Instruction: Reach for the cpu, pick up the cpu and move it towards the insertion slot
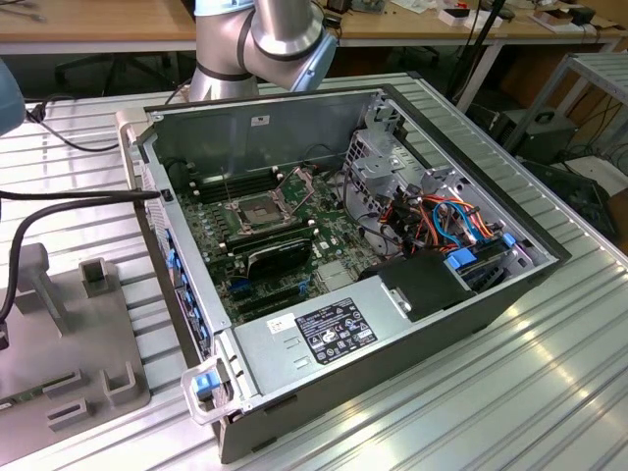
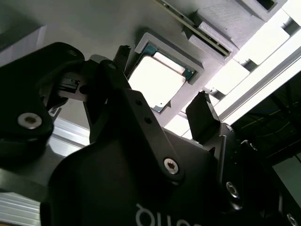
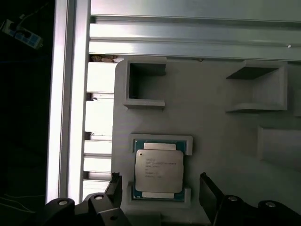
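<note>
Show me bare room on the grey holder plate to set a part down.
Bare: the grey plate between the silver-faced square cpu, the shelf-like grey bracket and the raised grey block. Crowded: beside the cpu, flanked by the black gripper.

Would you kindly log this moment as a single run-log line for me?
phase: reach | gripper: open, flanking cpu | cpu: seated in grey holder, not lifted | insertion slot: inside open computer case

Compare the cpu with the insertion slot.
The cpu shows a dull silver-grey face; the insertion slot has a shiny frame around a dark centre. The cpu lies in a grey holder under the open claw; the insertion slot sits inside the computer case. Both are square.
</note>
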`<state>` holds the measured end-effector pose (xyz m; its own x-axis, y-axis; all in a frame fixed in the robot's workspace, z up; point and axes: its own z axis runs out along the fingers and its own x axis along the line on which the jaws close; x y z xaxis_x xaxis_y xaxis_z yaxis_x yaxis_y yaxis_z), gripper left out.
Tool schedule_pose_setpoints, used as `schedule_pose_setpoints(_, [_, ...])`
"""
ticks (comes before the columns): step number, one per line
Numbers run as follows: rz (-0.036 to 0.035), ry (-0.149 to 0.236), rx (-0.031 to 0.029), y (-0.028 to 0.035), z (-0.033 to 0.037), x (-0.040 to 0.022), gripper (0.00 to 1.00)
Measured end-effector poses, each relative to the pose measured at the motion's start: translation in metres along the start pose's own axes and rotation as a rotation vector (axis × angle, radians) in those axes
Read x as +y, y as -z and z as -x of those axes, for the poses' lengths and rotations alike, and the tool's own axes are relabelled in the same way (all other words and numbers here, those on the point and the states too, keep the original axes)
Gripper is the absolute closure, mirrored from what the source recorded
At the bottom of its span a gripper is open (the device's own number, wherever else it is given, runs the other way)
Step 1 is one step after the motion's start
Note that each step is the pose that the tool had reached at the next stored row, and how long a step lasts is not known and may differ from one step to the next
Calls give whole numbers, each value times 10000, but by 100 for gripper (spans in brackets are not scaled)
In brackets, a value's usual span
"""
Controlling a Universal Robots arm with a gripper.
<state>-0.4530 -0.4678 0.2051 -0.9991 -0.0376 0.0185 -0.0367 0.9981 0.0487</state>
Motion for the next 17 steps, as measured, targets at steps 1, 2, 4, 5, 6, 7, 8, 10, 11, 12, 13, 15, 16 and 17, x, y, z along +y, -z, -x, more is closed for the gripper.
schedule_pose_setpoints(1, [0,0,0,0,0,0,24])
schedule_pose_setpoints(2, [1,-1,-2,-3,0,1,24])
schedule_pose_setpoints(4, [1,0,-2,-5,0,1,24])
schedule_pose_setpoints(5, [1,-1,-2,-5,0,1,24])
schedule_pose_setpoints(6, [1,-1,-2,-5,0,1,24])
schedule_pose_setpoints(7, [2,-1,-2,-6,0,1,24])
schedule_pose_setpoints(8, [2,0,-2,-6,0,0,24])
schedule_pose_setpoints(10, [1,-1,-2,-6,0,1,24])
schedule_pose_setpoints(11, [1,-1,-2,-7,0,1,24])
schedule_pose_setpoints(12, [1,-1,-2,-7,0,1,24])
schedule_pose_setpoints(13, [2,0,-3,-9,0,0,24])
schedule_pose_setpoints(15, [4,0,-6,-30,1,0,24])
schedule_pose_setpoints(16, [2,0,-2,-52,1,-2,24])
schedule_pose_setpoints(17, [2,-1,-3,-73,1,-1,24])
